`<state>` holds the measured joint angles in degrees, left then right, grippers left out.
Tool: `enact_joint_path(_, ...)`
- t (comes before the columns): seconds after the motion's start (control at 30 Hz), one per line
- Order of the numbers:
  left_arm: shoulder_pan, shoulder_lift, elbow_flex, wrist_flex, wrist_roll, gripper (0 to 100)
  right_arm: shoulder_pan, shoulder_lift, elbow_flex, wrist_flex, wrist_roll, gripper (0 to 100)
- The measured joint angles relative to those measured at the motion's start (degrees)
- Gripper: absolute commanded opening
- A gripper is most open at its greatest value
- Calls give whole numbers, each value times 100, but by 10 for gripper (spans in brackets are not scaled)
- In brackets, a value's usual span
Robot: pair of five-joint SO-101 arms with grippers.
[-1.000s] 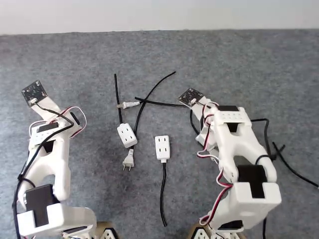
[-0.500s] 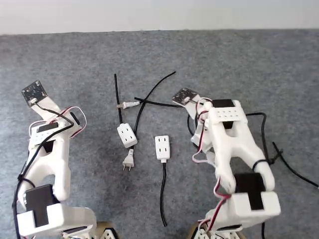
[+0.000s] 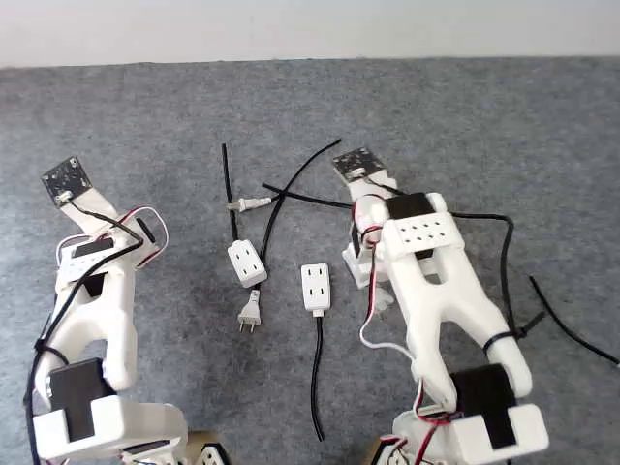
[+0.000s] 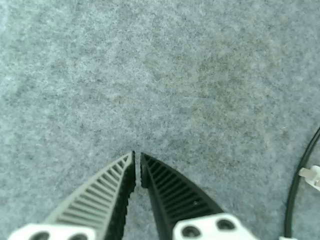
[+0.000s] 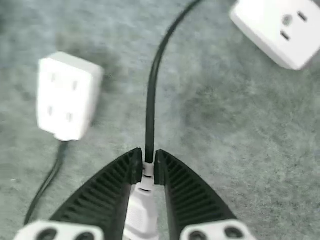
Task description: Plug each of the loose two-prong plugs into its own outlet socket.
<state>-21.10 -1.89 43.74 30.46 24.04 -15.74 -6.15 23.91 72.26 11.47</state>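
Our right end effector (image 5: 145, 167) is clamped on a white plug (image 5: 141, 202) where its black cord (image 5: 151, 100) begins; the cord runs on between a near outlet socket (image 5: 70, 97) and a far outlet socket (image 5: 280, 30); our left end effector (image 4: 137, 159), closed to a sliver, holds nothing above the grey table (image 4: 150, 75); a loose plug (image 3: 250, 313) lies beside one socket.

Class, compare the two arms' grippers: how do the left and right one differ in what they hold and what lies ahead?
The left arm's black ribbed gripper is shut on nothing; the right arm's black ribbed gripper is shut on a white plug with a black cable. Ahead of the left one lies grey carpet; ahead of the right one, two white outlet sockets. Both are shut and built alike.
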Motion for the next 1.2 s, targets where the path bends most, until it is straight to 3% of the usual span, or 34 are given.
enact_joint_path(0.2, 0, 0, 0, 0, 0, 15, -492, -1064, 0, 88, 0, 8)
enact_joint_path(0.4, 0, 0, 0, 0, 0, 15, -475, -2637, 0, 149, 0, 8)
enact_joint_path(0.63, 0, 0, 0, 0, 0, 15, 185, -3903, 9, 457, -185, 8)
enact_joint_path(0.83, 0, 0, 0, 0, 0, 15, 791, -3648, 765, 97, -237, 8)
enact_joint_path(1.2, 0, 0, 0, 0, 0, 15, 923, -1187, 1336, -2066, -237, 8)
